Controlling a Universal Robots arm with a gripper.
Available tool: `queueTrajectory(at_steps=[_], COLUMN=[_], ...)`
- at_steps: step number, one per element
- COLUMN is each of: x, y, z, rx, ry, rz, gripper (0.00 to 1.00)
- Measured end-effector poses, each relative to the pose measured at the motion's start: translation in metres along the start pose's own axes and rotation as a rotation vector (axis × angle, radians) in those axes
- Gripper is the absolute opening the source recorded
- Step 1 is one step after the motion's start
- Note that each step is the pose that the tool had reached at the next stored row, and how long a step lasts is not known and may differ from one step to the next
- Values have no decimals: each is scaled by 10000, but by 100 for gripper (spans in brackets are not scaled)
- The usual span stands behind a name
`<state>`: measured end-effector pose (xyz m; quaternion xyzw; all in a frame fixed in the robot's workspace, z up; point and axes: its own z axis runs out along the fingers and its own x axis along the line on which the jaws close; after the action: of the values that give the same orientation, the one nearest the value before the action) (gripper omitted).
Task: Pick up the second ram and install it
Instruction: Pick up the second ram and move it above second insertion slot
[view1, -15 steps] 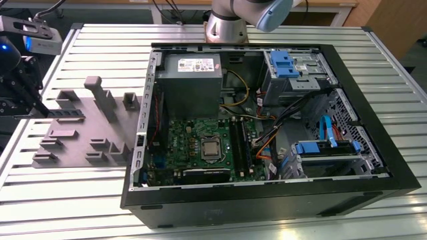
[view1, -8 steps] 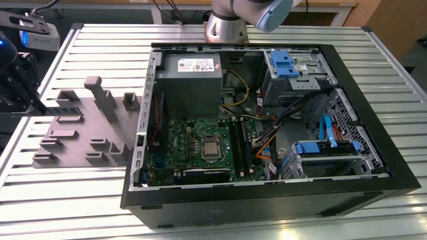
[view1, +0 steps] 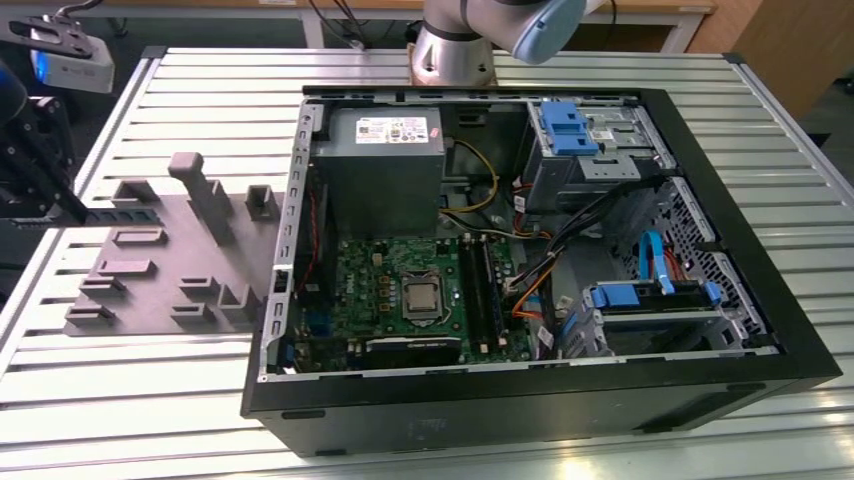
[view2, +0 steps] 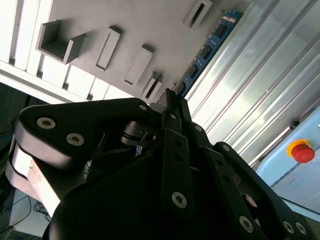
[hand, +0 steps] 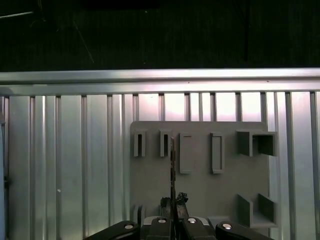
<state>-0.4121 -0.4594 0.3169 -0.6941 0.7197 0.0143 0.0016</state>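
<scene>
1. The table (view1: 174, 400), slatted metal, is carrying everything. The open computer case (view1: 534, 400) is lying on its side on it, toward the exterior view's right.
2. The motherboard (view1: 387, 290) is lying exposed inside the case, with the long black memory slots (view1: 477, 290) running along beside the processor. I cannot tell whether any slot is filled.
3. The grey fixture tray (view1: 160, 270) is sitting on the table just beside the case, on the exterior view's left. Its holders are also showing in the first wrist view (hand: 200, 190) and the second wrist view (view2: 125, 25).
4. The gripper (view1: 30, 150) is hanging at the far edge of the exterior view's left, beyond the tray and well apart from the case. It is also showing in both wrist views (view2: 172, 97) (hand: 173, 201).
5. The fingers (view2: 172, 130) are pinching narrow onto one end of the second ram (view2: 207, 47). The stick is sticking out from the tips, edge-on in the first wrist view (hand: 172, 160), over the tray.
6. The ram is hanging clear of its holder.
7. Progress, as I am judging it: the grasp is looking done. The carry to the case, the lining up over a slot and the press-in are not yet done, so it is sitting early in the task.
</scene>
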Motion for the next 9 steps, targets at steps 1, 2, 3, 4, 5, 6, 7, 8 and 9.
queueTrajectory(at_steps=[1,2,3,4,5,6,7,8,9], x=[0,0,-1,-1,-1,-1,-2,-2,-2], y=[0,0,1,1,1,1,1,2,2], z=[-9,-20,-30,-39,-49,-59,-68,-77,-85], rx=[1,0,0,0,0,0,0,1,1], ry=[-1,0,0,0,0,0,-1,0,0], rz=[0,0,0,0,0,0,0,0,0], gripper=[14,14,14,14,14,14,14,14,14])
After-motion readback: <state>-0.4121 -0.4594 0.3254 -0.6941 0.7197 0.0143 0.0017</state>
